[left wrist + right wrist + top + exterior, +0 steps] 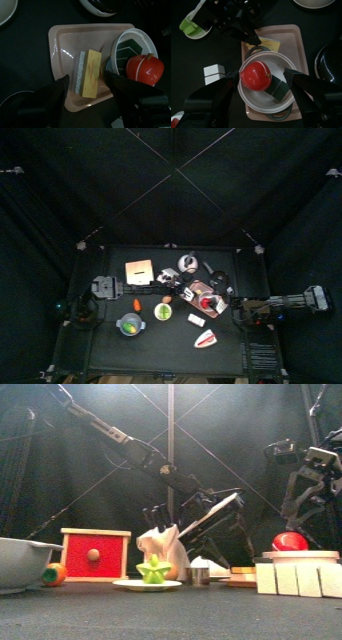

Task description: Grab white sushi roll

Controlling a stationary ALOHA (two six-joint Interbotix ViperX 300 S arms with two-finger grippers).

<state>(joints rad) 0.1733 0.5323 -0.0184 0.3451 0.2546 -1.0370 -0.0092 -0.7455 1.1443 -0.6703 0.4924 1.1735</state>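
Black curtains ring the small desk (134, 353). The white sushi roll (213, 74) lies on the bare desk just beside the pink tray (294, 41). Over that tray both pincers hang apart: left pincer (87, 80) above the toy egg sushi, right pincer (262, 82) above the bowl (284, 62) holding a red toy apple.

- A tray (67, 50) is being seen at mid-table, with a toy egg sushi lying on it beside a bowl (286, 66).
- A toy apple is being carried in that bowl.
- The white sushi roll (214, 74) is being left on the table just beside the tray.
- Both grippers are being held over the tray.
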